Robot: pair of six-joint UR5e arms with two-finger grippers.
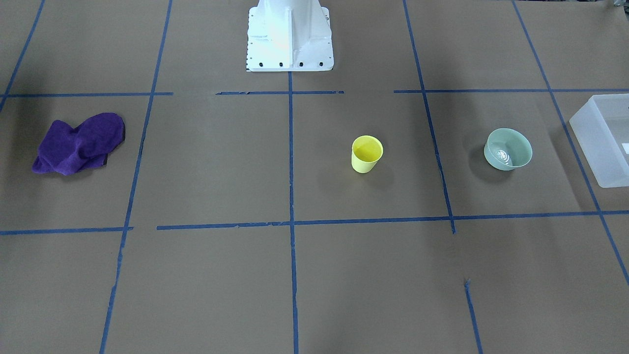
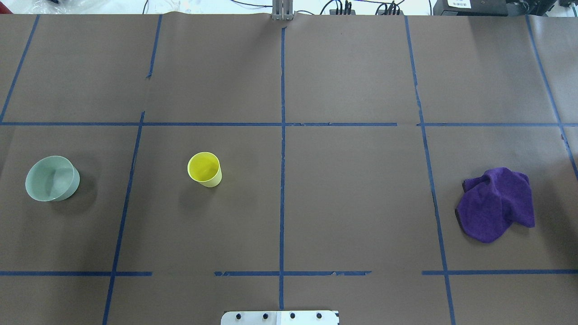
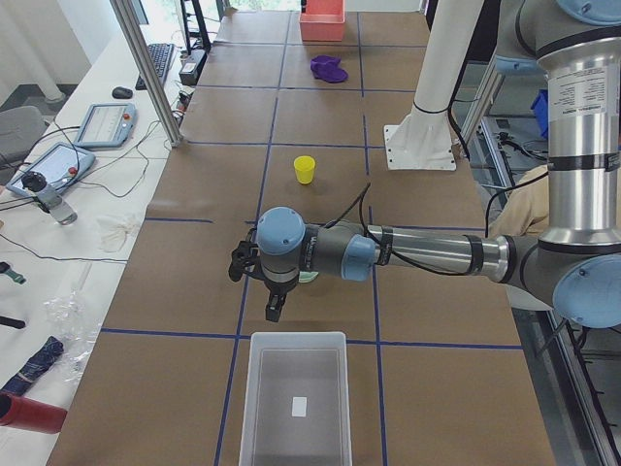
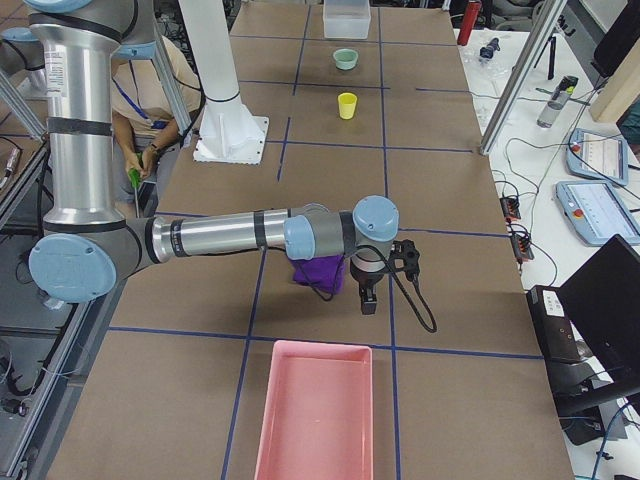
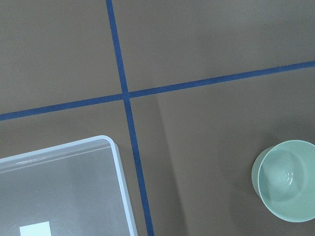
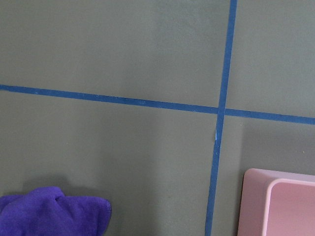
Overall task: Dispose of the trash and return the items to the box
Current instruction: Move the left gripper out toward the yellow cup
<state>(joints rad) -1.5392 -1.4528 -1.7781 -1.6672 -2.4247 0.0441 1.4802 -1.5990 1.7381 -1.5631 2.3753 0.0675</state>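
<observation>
The yellow cup [image 1: 366,154] stands upright near the table's middle; it also shows in the overhead view [image 2: 205,169]. The mint-green bowl [image 1: 508,149] stands upright on the robot's left side, seen also in the left wrist view [image 5: 288,181]. The frosted white box [image 3: 250,388] with a small label sits at the table's left end, its corner showing in the left wrist view [image 5: 120,172]. My left gripper [image 3: 275,311] hangs above the table between bowl and box. My right gripper [image 4: 366,300] hangs beside the purple cloth [image 4: 318,272]. I cannot tell whether either is open or shut.
The purple cloth [image 2: 496,203] lies crumpled on the robot's right side. A pink tray [image 4: 315,415] sits at the table's right end, its corner in the right wrist view [image 6: 280,204]. The white robot base [image 1: 290,34] stands at the table's robot-side edge. Blue tape lines grid the brown surface.
</observation>
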